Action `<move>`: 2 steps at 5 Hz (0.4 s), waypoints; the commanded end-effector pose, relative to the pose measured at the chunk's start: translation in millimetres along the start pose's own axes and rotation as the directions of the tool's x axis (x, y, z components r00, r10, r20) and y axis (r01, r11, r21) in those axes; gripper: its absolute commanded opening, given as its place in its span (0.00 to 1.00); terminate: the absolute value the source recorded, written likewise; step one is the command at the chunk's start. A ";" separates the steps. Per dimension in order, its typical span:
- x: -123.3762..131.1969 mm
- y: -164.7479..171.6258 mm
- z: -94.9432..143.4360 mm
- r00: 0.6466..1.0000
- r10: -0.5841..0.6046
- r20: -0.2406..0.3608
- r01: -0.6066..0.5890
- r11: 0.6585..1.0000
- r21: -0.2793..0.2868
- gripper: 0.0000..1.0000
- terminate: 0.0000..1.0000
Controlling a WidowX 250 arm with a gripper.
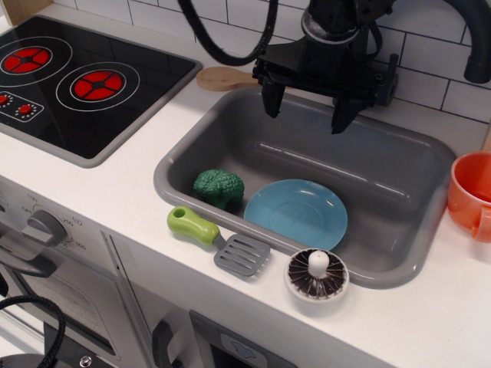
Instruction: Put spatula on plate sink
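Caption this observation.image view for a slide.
Open claw above the sink; spatula on the front rim, beside the empty plate.

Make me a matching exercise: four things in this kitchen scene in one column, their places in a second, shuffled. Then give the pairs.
Things:
1. spatula
2. plate
3. broccoli
4. orange cup

Places:
A. flat on the floor of the sink, towards its front
B. on the counter at the right edge of the picture
C. on the counter in front of the sink, blade on the front rim
D. inside the sink, at its front left corner

Pairs: 1-C, 2-A, 3-D, 4-B
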State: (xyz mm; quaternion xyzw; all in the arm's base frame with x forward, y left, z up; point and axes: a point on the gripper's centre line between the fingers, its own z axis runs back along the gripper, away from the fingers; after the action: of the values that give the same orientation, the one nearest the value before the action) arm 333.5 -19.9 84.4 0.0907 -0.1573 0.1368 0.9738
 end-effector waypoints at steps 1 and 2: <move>0.0 0.0 0.0 1.000 0.000 0.000 0.000 1.000 0.000 1.00 0.00; -4.0 11.8 -6.3 0.971 -0.237 -0.028 0.235 0.970 -0.065 1.00 0.00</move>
State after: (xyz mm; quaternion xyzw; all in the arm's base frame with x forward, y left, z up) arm 323.2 -11.5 65.5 0.0749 -0.1112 0.0016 0.9910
